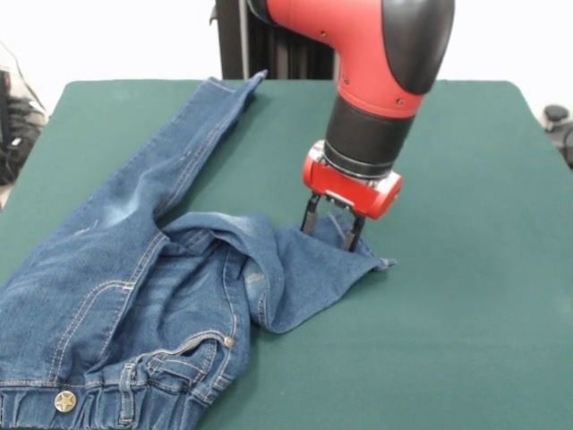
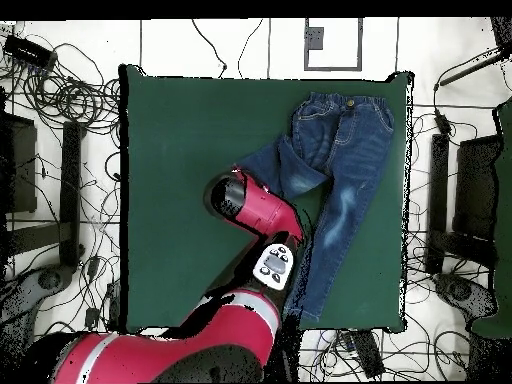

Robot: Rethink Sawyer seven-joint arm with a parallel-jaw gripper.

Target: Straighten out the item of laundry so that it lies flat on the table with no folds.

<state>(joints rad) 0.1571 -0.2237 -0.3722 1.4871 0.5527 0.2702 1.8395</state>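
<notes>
The blue denim jeans [image 1: 134,269] lie on the left half of the dark green table [image 1: 448,296]. The waistband and metal button [image 1: 64,400] are at the near left edge. One leg runs straight toward the far edge. The other leg [image 1: 304,269] is folded across toward the table's middle. My gripper [image 1: 331,228] points down at the hem of this folded leg. Its fingers [image 1: 309,215] stand apart, with the tips at the cloth edge. In the overhead view the jeans [image 2: 340,150] lie at the upper right of the table [image 2: 180,130], and the arm [image 2: 250,205] hides most of the gripper.
Cables, stands and dark equipment [image 2: 60,100] lie on the floor around the table. The robot's pedestal [image 1: 260,40] stands behind the far edge.
</notes>
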